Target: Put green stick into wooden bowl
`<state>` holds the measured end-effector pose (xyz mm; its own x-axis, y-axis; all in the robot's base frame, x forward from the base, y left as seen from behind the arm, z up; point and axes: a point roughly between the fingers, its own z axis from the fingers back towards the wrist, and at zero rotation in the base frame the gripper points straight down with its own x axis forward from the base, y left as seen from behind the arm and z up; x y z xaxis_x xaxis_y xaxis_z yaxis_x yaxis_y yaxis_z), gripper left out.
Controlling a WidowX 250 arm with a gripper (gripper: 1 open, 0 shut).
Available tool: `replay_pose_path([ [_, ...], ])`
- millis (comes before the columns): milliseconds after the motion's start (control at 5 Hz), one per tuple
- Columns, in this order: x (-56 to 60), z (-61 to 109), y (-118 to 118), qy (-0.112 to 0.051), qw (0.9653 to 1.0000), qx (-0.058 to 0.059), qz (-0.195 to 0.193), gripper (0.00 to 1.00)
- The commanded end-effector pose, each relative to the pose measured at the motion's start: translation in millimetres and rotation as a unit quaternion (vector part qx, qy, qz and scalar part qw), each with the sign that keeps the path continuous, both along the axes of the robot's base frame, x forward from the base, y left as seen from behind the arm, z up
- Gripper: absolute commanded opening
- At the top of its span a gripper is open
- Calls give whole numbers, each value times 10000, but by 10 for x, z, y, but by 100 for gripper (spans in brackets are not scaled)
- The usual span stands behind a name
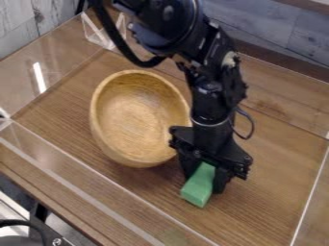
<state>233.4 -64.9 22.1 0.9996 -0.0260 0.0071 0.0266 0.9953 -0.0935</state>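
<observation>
The tool (210, 165) was shut on the green stick (199, 185), low over the bench (122, 207); right beside it, the wooden bowl's (134, 117) thick wall stood in the way.

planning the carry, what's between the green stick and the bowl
In the camera view, the black tool is around the stick, its near side between stick and bowl.

One wooden bowl (134, 118) and one green stick (198, 185) are on one wooden worktop (276, 178). There is one black robot arm (180, 31), with one black gripper (213, 165) at its end. One clear plastic piece (103, 29) stands at the far edge.
</observation>
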Motion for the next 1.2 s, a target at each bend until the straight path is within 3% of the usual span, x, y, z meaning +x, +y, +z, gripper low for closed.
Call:
replay_pose_path([
  [0, 84, 192, 91, -244, 9996, -30, 108, 0],
  [400, 78, 400, 655, -354, 9982, -77, 468, 0],
  [800, 89, 350, 368, -362, 9985, -164, 371, 0],
  [1000, 74, 319, 359, -351, 9986, -154, 360, 0],
])
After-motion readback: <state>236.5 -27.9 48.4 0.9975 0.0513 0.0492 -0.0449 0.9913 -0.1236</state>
